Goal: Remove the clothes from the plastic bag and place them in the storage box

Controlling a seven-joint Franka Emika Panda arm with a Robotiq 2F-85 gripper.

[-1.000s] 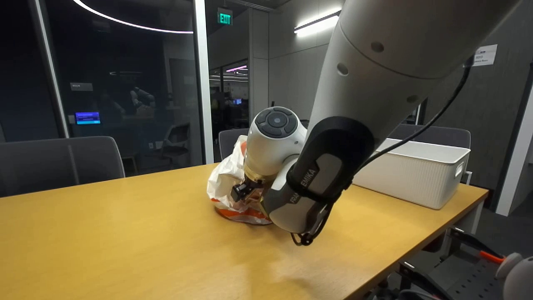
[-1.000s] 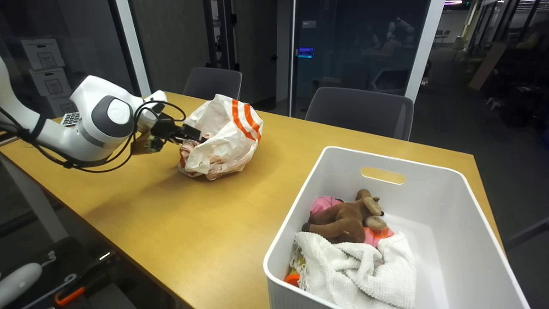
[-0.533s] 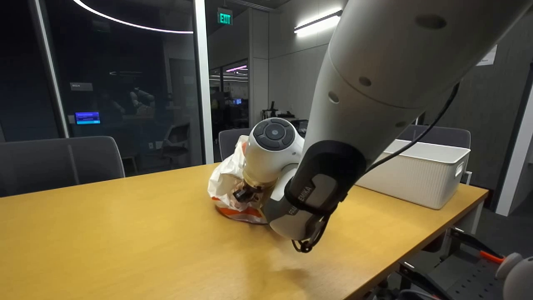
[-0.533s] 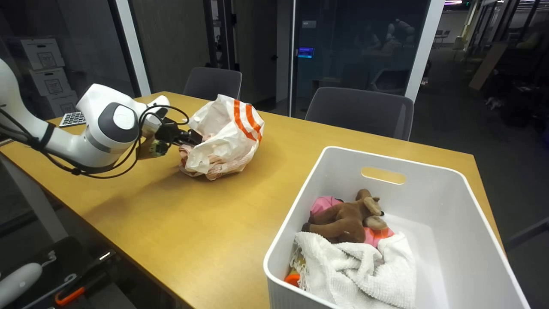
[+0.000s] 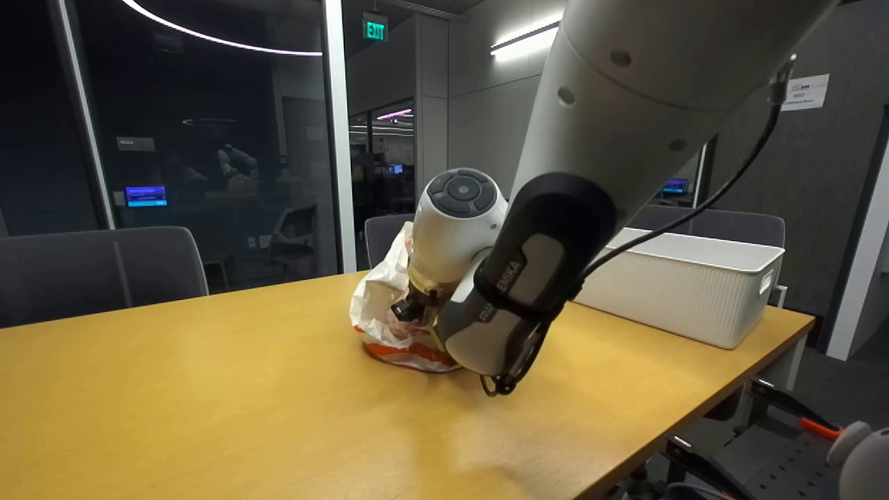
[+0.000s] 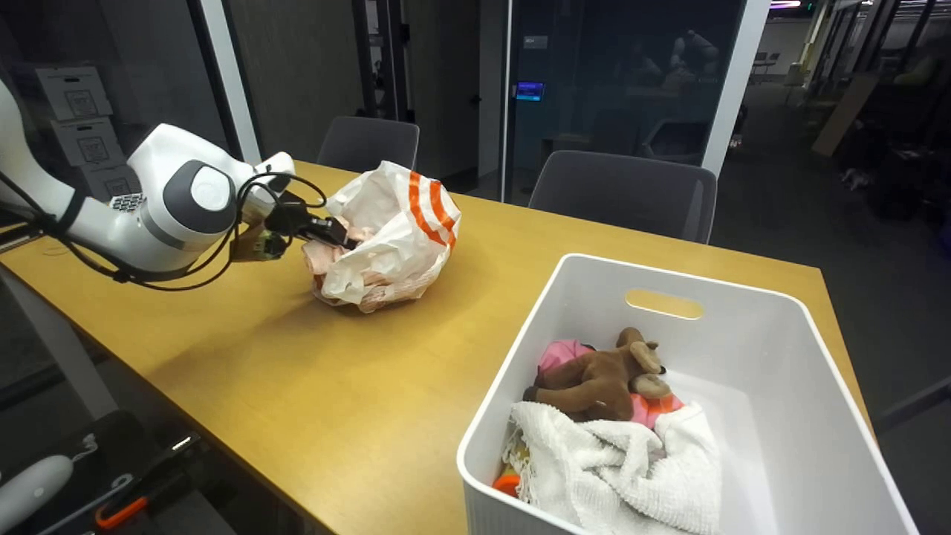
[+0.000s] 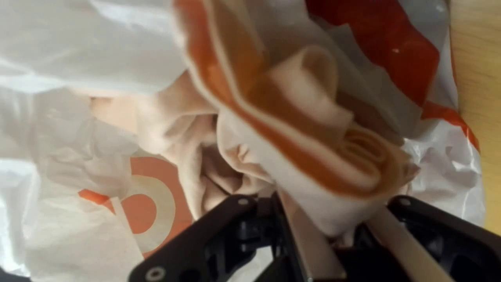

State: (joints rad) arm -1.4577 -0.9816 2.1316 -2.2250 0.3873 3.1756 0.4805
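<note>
The white plastic bag (image 6: 416, 245) with orange stripes lies on its side on the table, its mouth toward the arm. Pale pink clothes (image 6: 321, 258) bulge out at the mouth. My gripper (image 6: 348, 239) reaches in there. In the wrist view the gripper (image 7: 332, 209) is shut on a rolled, folded piece of the clothes (image 7: 301, 188), pinched between its fingers (image 7: 309, 239). More pale cloth (image 7: 184, 133) lies behind, inside the bag. The storage box (image 6: 787, 357) is white and holds a white cloth (image 6: 617, 468), a brown plush animal (image 6: 602, 379) and pink items.
In an exterior view the storage box (image 5: 680, 292) stands at the table's end, beyond the arm. The wooden table (image 6: 356, 386) lies between bag and box. Dark chairs (image 6: 624, 193) line the far side. A keyboard (image 6: 128, 202) shows behind the arm.
The jaws have closed on the cloth. The arm dipped, then rose slightly over the last half second; the pink cloth bulges further from the bag's mouth, and the bag shifted a little.
</note>
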